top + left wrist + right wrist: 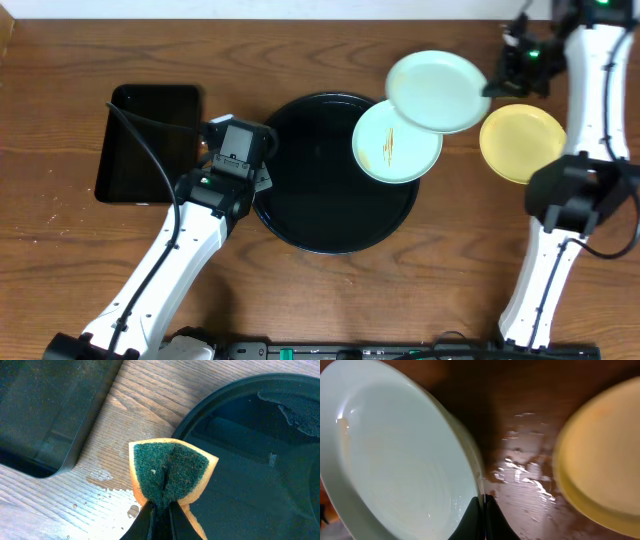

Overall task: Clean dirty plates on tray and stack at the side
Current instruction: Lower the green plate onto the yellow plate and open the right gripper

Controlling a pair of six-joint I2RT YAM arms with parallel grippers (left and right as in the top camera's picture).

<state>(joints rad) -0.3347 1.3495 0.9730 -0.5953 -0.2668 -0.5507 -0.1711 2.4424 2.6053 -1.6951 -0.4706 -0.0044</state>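
The round black tray lies mid-table. A mint-blue plate with orange-brown streaks rests on its right rim. My right gripper is shut on the rim of a clean mint-blue plate, held lifted and overlapping the streaked plate; in the right wrist view this plate fills the left and the jaws pinch its edge. A pale yellow plate lies on the table to the right, also in the right wrist view. My left gripper is shut on a green-and-orange sponge at the tray's left rim.
A smaller rectangular black tray lies at the far left, also in the left wrist view. Water drops wet the wood beside the sponge and between the plates.
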